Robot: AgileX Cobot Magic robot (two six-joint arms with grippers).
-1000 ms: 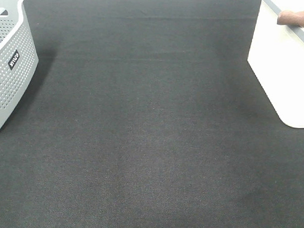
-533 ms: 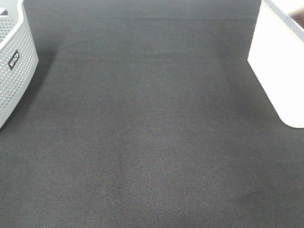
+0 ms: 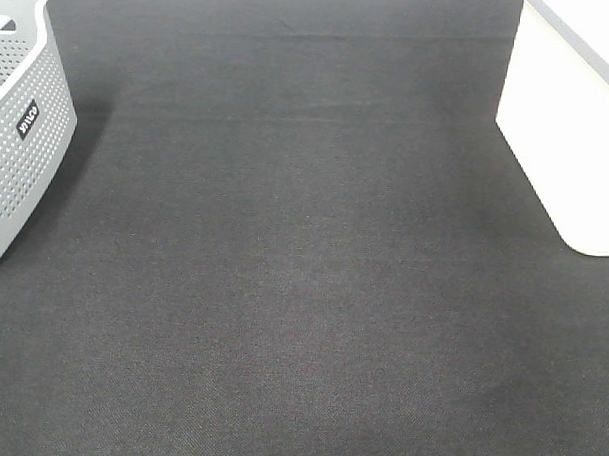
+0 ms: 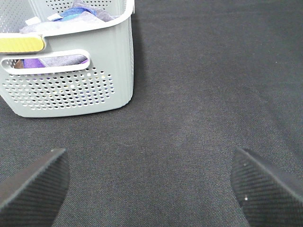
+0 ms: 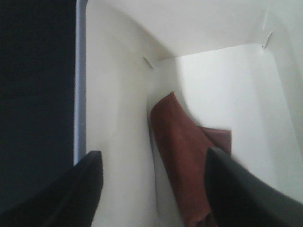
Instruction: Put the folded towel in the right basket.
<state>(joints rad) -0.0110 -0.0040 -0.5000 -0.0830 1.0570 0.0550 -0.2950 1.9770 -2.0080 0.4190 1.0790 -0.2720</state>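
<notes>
A reddish-brown folded towel lies inside the white right basket, leaning against its inner wall. The basket also shows at the right edge of the exterior view; the towel is hidden there. My right gripper hangs open above the basket's interior, empty, with the towel below and between its fingers. My left gripper is open and empty, well above the black mat near the grey basket. Neither gripper shows in the exterior view.
A grey perforated basket stands at the left edge of the black mat. It holds several coloured cloths, seen in the left wrist view.
The reddish-brown shape seen above the white basket's top right rim a second ago has dropped out of the exterior view. My right gripper has opened and moved a little sideways; nothing else has moved.
</notes>
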